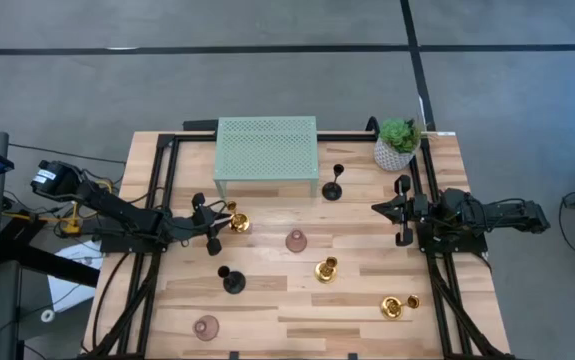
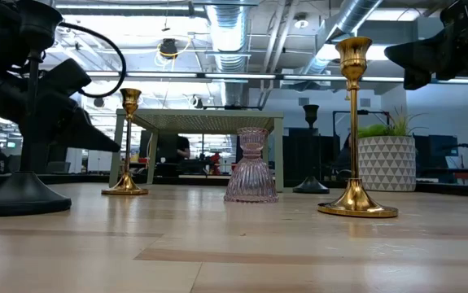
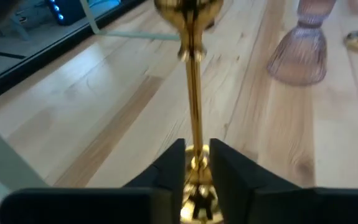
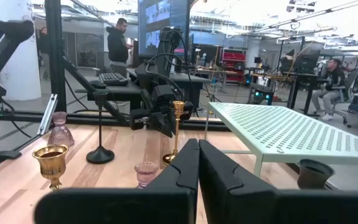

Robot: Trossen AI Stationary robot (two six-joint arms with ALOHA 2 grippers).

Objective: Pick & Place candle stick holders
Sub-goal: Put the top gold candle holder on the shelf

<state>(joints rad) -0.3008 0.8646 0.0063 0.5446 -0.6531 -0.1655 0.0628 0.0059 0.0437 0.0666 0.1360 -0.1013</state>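
Observation:
My left gripper (image 1: pixel 217 222) is slightly open and opening at a shiny gold candle stick holder (image 1: pixel 238 222) left of the table's middle, in front of the green perforated stand (image 1: pixel 267 150). It also shows in the left wrist view (image 3: pixel 197 171). My right gripper (image 1: pixel 387 208) is shut and empty, held above the table's right side. Standing on their round bases are two black holders (image 1: pixel 233 281) (image 1: pixel 333 188), two pinkish glass ones (image 1: pixel 296 241) (image 1: pixel 205 327) and two more gold ones (image 1: pixel 327 269) (image 1: pixel 397 307). My left gripper has the gold holder's slim stem (image 3: pixel 195 149) about halfway up, between its two fingers (image 3: pixel 171 169). The fingers come about level from the table's left side and lie across the stem. The holder stands upright, and its base (image 2: pixel 124 189) appears to rest on the table.
A small potted plant in a white pot (image 1: pixel 397 146) stands at the far right corner. The green stand takes up the far middle. A dark frame (image 1: pixel 157 200) runs along the table's left and right sides. Bare wood lies at the near middle (image 1: pixel 297 320).

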